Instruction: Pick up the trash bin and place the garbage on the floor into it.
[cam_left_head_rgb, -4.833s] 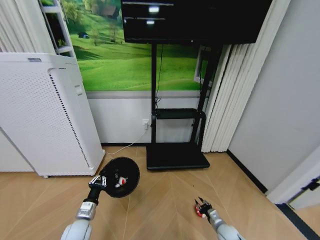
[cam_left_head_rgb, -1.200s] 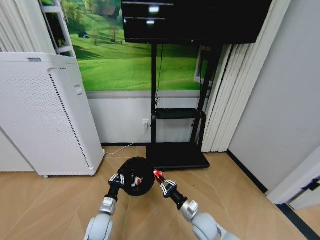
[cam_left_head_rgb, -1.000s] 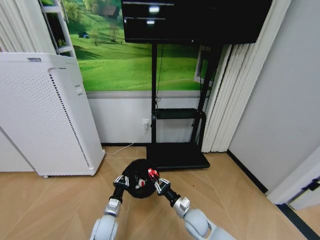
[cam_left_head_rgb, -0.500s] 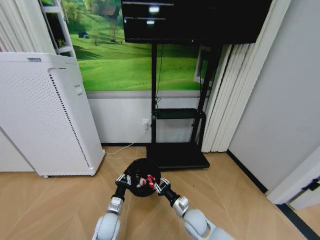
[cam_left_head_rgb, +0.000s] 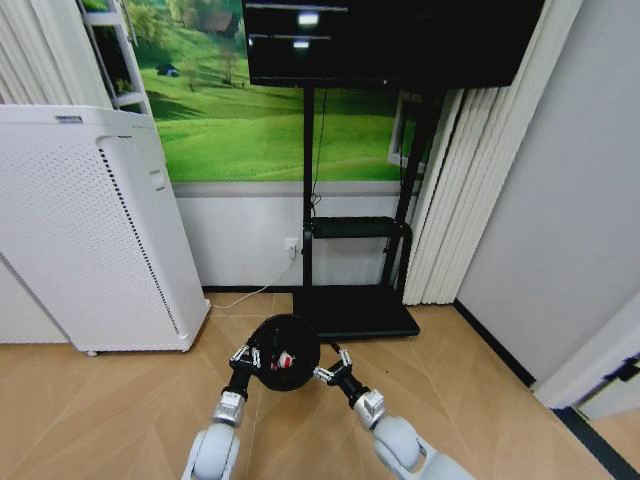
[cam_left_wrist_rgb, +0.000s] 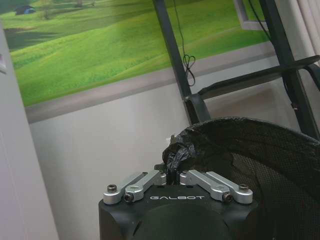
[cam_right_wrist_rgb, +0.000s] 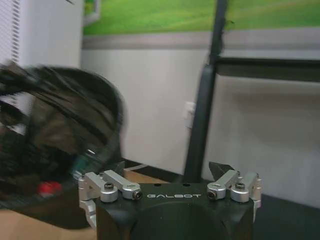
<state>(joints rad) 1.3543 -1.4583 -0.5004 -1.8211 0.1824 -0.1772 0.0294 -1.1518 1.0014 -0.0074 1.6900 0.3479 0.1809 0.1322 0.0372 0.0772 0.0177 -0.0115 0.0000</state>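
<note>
The trash bin (cam_left_head_rgb: 284, 352) hangs above the wooden floor (cam_left_head_rgb: 100, 420), its bag-lined rim clenched in our left claw (cam_left_head_rgb: 242, 358). Red-and-white garbage (cam_left_head_rgb: 286, 361) lies inside. Our right claw (cam_left_head_rgb: 333, 368), spread and empty, hovers just beside the bin.

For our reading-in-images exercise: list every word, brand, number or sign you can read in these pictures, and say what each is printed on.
"GALBOT" on the left gripper body, which pinches the trash bin rim.
"GALBOT" on the right gripper body, fingers open.
A small label on top of the white appliance: too small to read.
</note>
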